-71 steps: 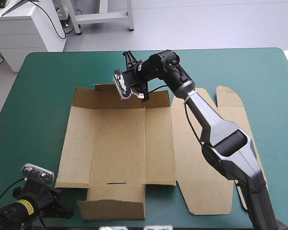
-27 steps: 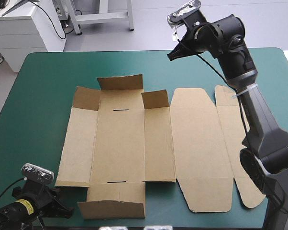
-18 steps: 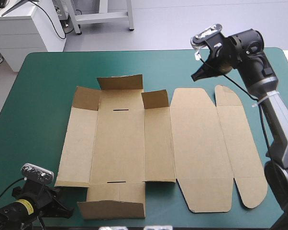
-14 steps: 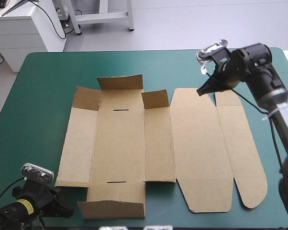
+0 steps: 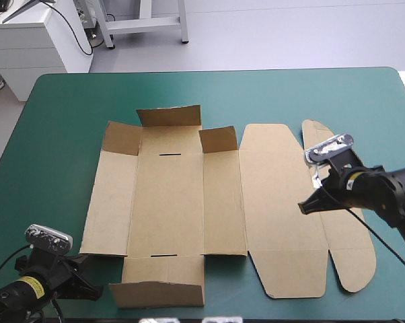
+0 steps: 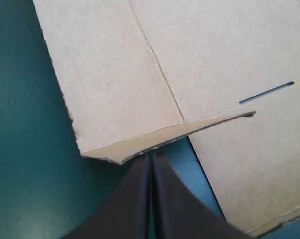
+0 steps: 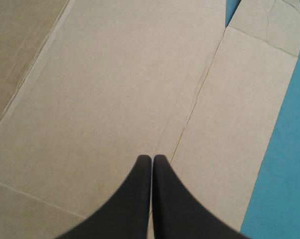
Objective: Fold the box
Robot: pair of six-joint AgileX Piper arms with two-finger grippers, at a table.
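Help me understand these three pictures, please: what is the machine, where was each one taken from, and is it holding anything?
This is a robot with two arms at a table with a teal-green cover. The wide picture looks down from above and behind it. The other two come from cameras on the wrists, each looking along that arm's gripper, whose two black fingers rise as a pointed arch. On the table lies a box: a cut sheet of brown board, mostly flat, with a few flaps raised at its ends. The left gripper points at the box's near left corner; the right gripper is over the box's flat right side. Both are shut and hold nothing.
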